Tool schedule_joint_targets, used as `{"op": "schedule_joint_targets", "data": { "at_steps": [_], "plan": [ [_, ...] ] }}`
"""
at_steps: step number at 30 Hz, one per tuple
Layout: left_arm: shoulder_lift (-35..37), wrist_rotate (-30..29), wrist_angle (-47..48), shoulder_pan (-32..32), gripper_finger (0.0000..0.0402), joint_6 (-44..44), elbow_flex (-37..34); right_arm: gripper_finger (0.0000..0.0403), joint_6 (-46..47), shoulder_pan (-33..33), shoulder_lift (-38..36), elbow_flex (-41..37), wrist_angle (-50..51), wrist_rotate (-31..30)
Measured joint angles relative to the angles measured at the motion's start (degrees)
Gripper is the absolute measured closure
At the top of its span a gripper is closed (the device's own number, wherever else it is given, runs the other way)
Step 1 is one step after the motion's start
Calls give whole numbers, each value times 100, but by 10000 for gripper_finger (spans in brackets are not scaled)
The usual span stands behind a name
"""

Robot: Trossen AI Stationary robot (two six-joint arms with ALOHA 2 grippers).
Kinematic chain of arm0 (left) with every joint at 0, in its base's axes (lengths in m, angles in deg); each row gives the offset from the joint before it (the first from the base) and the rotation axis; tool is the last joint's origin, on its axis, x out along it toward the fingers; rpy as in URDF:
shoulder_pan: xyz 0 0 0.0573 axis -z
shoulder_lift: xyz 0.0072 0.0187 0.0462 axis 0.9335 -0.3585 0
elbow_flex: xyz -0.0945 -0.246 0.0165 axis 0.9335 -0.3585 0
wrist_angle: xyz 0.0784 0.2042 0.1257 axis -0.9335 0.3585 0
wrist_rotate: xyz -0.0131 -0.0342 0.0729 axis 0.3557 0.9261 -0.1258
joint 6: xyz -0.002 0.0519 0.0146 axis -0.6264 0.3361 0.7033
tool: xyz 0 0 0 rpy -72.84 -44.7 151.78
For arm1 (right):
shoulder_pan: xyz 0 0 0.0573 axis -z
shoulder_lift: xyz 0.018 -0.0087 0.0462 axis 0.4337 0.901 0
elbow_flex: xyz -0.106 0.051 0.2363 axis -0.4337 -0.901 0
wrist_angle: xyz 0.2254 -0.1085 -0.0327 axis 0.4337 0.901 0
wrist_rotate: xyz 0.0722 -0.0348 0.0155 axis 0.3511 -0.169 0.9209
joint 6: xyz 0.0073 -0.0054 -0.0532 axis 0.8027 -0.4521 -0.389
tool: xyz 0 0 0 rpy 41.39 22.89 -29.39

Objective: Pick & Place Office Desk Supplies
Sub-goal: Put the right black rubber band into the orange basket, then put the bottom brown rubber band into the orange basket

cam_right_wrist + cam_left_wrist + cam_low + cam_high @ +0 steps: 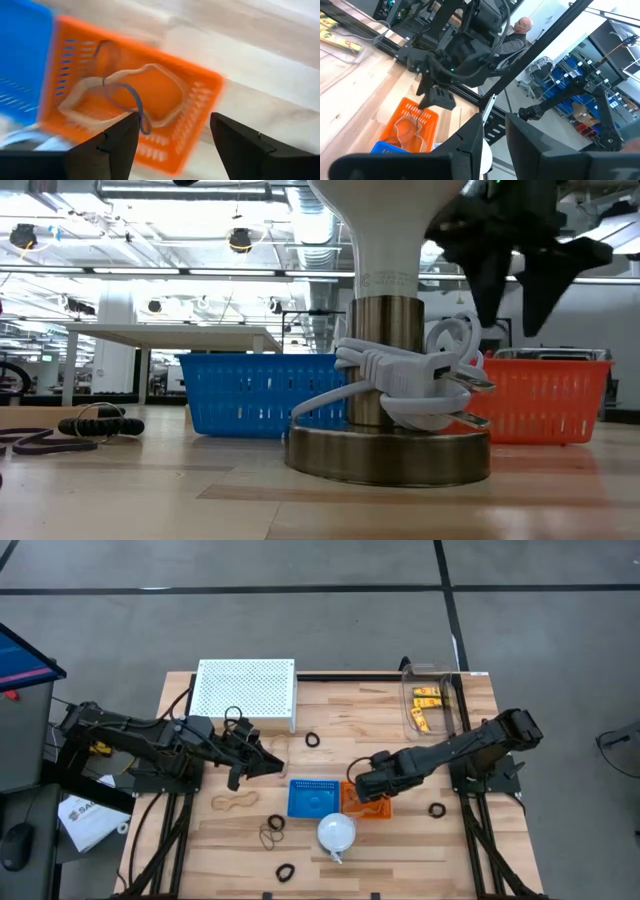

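Claw work is centred on the right claw (365,783), held wide open with a thin dark band still hanging from a finger, just right of centre in the high view, above the orange basket (372,806). In the right wrist view a tan band (125,95) is seen lying inside that basket, between the spread fingers (117,137), so at least one delivery is judged done.

Left of it, touching, the blue basket (312,797) is seen; it looks empty. A white lamp (336,832) stands just below the baskets, lower centre.

The left claw (262,762) hangs left of centre, above the tabletop (400,850), its jaws standing narrowly apart; whether anything is gripped cannot be told.

Much is judged left to do. Loose supplies are spread over the tabletop:
- a tan loop (236,803) at lower left of centre,
- dark bands (272,832) below it,
- a black ring (286,871) near the bottom edge,
- another ring (312,740) above the blue basket,
- a third ring (436,809) at right.

Yellow clips (427,698) are seen in a clear bin (408,680) at upper right. A white perforated box (245,690) stands at upper centre-left.
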Motion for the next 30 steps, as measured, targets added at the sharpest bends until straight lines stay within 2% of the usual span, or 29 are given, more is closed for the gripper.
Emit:
{"op": "schedule_joint_targets", "data": {
  "at_steps": [5,12,16,19,21,25,27,30],
  "plan": [
    [0,-18,10,0,325,62,-2,163,-199,-33,-67,17,-497,-90],
    [2,-39,-8,0,325,75,-2,163,-464,-103,97,4,-182,-29],
    [1,-57,-7,0,325,59,-2,163,-854,-157,110,13,-143,245],
    [1,-58,-5,0,325,56,-2,163,-641,-122,108,-15,289,130],
    [0,-57,-7,0,325,50,-2,163,-767,-83,96,9,-190,106],
    [2,-57,36,0,325,43,-2,163,-679,-36,56,10,-226,-234],
    [2,-74,175,0,325,42,-1,163,-614,10,51,9,-139,-272],
    [31,-279,932,0,325,-137,0,163,-604,67,-24,9,-134,-305]
  ]
}}
